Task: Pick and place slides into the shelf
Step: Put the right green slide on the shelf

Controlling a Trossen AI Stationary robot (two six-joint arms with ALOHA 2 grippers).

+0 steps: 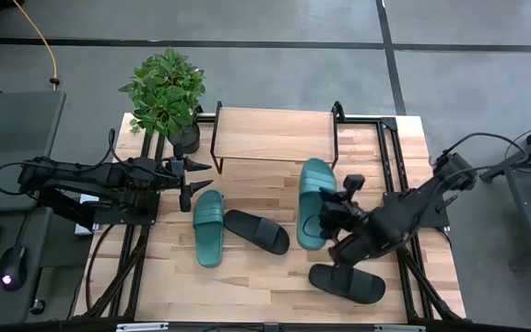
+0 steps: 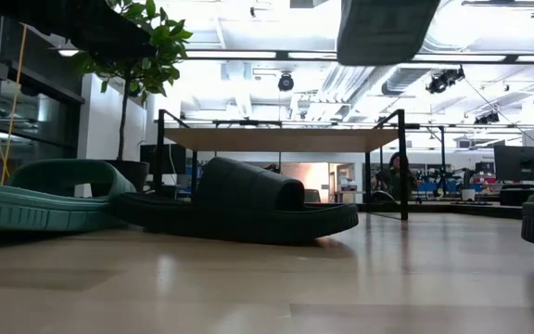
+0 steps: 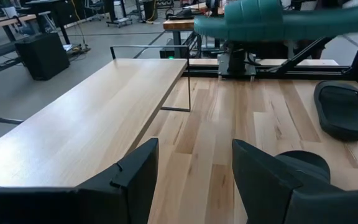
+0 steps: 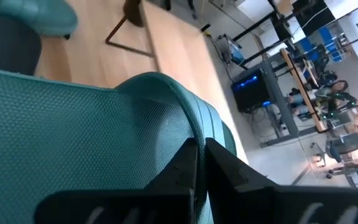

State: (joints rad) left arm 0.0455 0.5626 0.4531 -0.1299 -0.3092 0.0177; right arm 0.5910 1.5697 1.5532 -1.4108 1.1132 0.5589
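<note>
1 teal slide [image 1: 314, 201] | long axis twd shelf [image 1: 275, 134] | R jaws [image 1: 337, 205] clamped on it | L jaws [image 1: 194, 176] open, empty

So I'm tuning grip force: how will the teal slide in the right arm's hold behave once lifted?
The teal slide looks rubbery, so it may sag or bend past the right end effector, which is shut on one edge. Its textured footbed should resist slipping. Held off-centre, it could swing or twist. It probably isn't fragile.
</note>
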